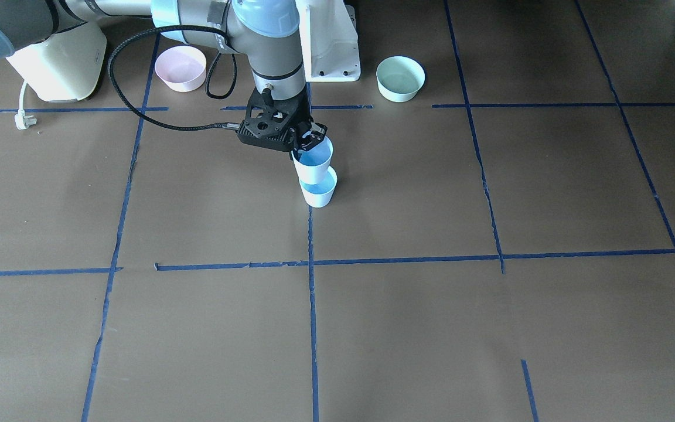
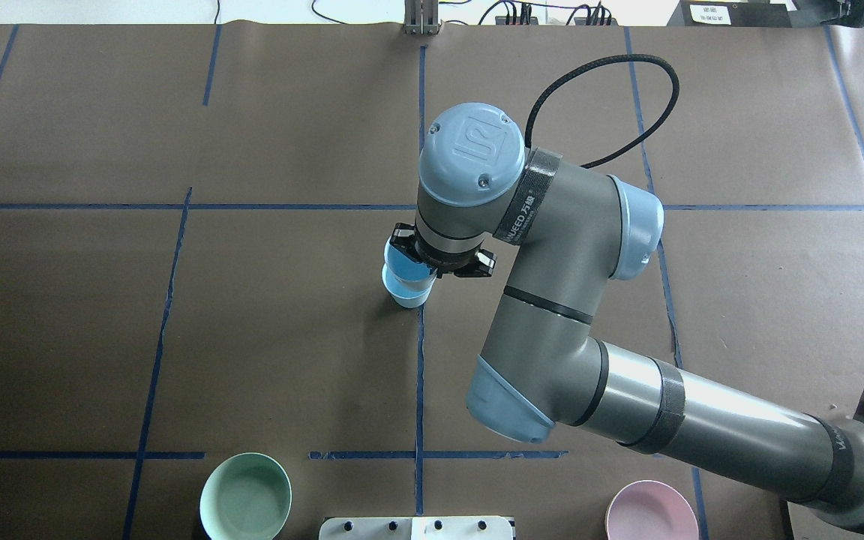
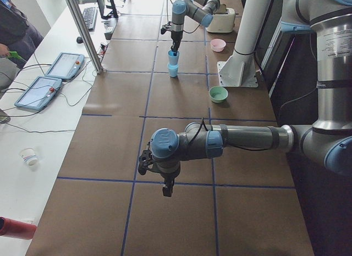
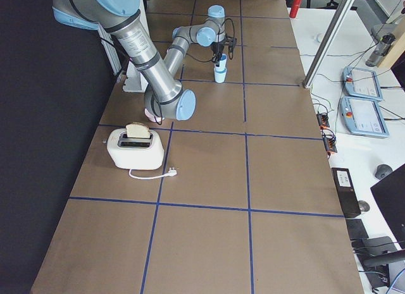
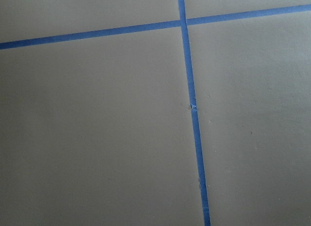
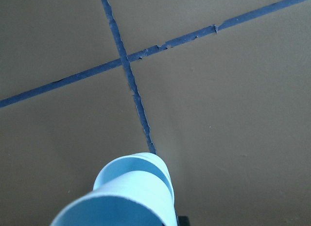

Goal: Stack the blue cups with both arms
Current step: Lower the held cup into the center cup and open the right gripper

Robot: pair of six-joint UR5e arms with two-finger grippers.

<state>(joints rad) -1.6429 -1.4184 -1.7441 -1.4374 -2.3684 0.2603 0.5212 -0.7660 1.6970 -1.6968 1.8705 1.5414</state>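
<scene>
From my station I take the white pedestal (image 1: 329,47) as my mark; the two blue cups are out in front of it on the table (image 1: 490,328), on the operators' side and near it. The lower blue cup (image 1: 319,192) stands upright on the brown paper, just beside a line of blue tape (image 5: 192,114); the upper blue cup (image 1: 313,163) hangs upright directly over it, its base at the lower one's mouth. I cannot tell whether the two touch.

The right arm (image 2: 552,315) reaches across in front of the pedestal, wrist pointing down; the right gripper (image 1: 308,140) is clamped on the rim of the upper blue cup, on the robot's right side.

The pink bowl (image 1: 181,68) sits beside the pedestal on the robot's right; the mint-green bowl (image 1: 400,79) sits beside it on the robot's left.

The left arm (image 3: 242,139) stretches over the table well apart from the pedestal, on the robot's left of it. The left gripper (image 3: 165,189) points down above the paper; I cannot tell whether its fingers are apart or together, and its wrist camera gives me only paper and tape.
</scene>
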